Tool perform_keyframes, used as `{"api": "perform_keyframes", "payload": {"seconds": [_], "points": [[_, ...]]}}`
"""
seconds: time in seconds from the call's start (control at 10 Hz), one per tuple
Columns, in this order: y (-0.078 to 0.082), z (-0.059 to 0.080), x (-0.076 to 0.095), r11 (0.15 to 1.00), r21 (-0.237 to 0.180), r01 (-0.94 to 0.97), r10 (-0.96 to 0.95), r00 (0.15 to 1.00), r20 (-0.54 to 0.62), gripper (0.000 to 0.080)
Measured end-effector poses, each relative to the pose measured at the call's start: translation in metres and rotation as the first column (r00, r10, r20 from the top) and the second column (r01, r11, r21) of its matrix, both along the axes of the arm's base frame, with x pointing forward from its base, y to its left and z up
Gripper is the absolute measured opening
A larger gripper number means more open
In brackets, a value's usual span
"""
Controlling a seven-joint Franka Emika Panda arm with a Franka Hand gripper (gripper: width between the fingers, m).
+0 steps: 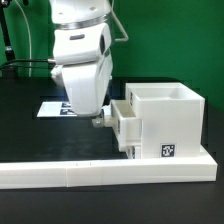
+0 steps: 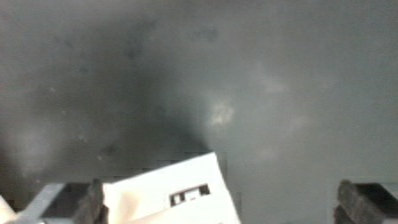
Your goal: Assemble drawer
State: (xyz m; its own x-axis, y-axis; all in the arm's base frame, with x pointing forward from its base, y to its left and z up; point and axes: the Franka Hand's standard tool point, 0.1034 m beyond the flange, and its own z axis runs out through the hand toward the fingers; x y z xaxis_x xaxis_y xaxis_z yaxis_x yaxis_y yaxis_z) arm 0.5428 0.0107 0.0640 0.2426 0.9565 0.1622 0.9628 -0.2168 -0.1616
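The white drawer housing (image 1: 165, 118) stands at the exterior view's right against the border wall, with a square tag low on its front. A shallow white tray (image 1: 126, 122) sticks partway out of the housing's left side. My gripper (image 1: 100, 121) hangs just left of the tray's outer end, low over the table. In the wrist view my gripper (image 2: 226, 205) is open, with its dark fingers (image 2: 80, 203) far apart. A white tagged corner of the tray (image 2: 169, 190) lies between them, close to one finger and well clear of the other. A second tray is in view below the first.
The long low white border wall (image 1: 90, 172) runs along the front of the black table. The marker board (image 1: 52, 107) lies flat behind my arm at the exterior view's left. A dark cable runs along the back left.
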Motion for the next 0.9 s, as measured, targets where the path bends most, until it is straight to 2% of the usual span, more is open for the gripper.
{"api": "perform_keyframes", "payload": {"seconds": [0.2,0.4,0.6,0.9], "points": [[0.017,0.000,0.000,1.000,-0.001,0.025,-0.025,1.000,-0.008,0.0649],[0.025,-0.003,-0.001,0.997,-0.007,0.078,-0.078,0.997,-0.027,0.0649],[0.017,-0.004,-0.005,0.996,-0.010,0.090,-0.090,0.995,-0.032,0.0649],[0.012,0.001,-0.028,0.992,-0.030,0.123,-0.124,0.992,-0.034,0.0649]]}}
